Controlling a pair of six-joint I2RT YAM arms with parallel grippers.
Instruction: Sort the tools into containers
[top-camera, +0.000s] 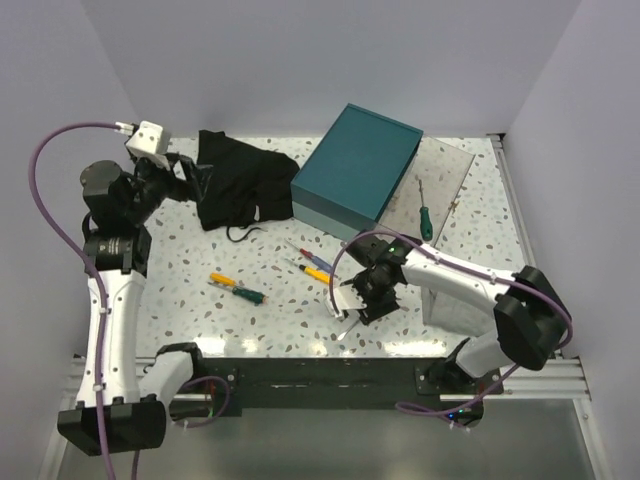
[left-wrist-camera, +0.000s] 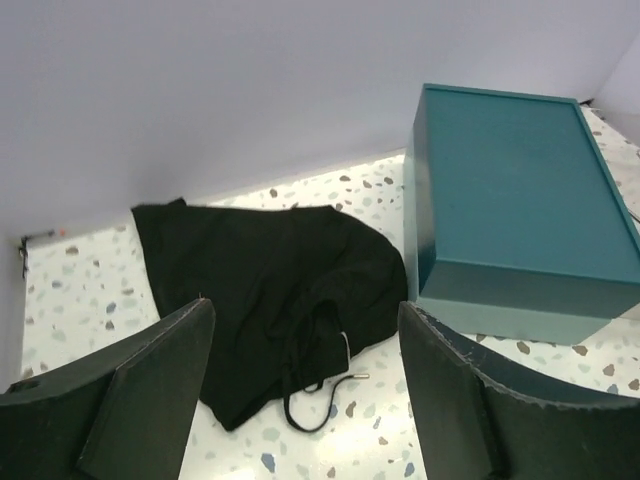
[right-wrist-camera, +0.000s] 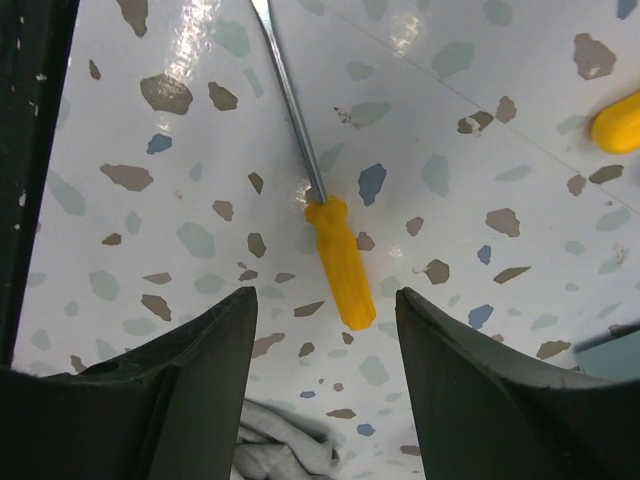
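My left gripper is open and empty above the table, at the left edge of the floppy black bag; the bag and its drawstring lie between the fingers in the left wrist view. The closed dark-teal case stands to the bag's right and also shows in the left wrist view. My right gripper is open, just above an orange-handled screwdriver. A blue-red screwdriver and an orange-and-green one lie on the table. A green-handled screwdriver lies in the clear box. No hammer shows.
A crumpled grey cloth lies under my right gripper and shows in the right wrist view. A second orange handle tip shows at the right edge of that view. White walls close in the table at the back and sides.
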